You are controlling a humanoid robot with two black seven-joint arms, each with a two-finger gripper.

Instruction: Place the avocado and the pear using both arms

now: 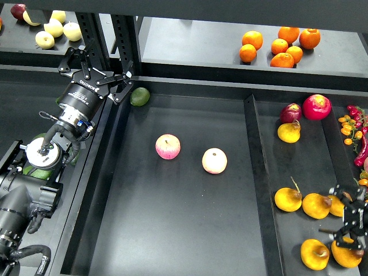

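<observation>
Dark green avocado point(140, 96) lying in the far-left corner of the middle bin point(172, 230), left gripper point(98, 72) spread wide open just left of it, right gripper point(348, 230) way off right over the pear point(347, 255), can't tell its fingers apart

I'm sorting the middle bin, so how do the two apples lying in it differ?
The left apple is mostly pink-red with a pale patch on top; the right apple is mostly pale yellow-cream with a light pink blush. The left one lies slightly farther back. Both are round, similar in size, stem hollows up, untouched.
</observation>
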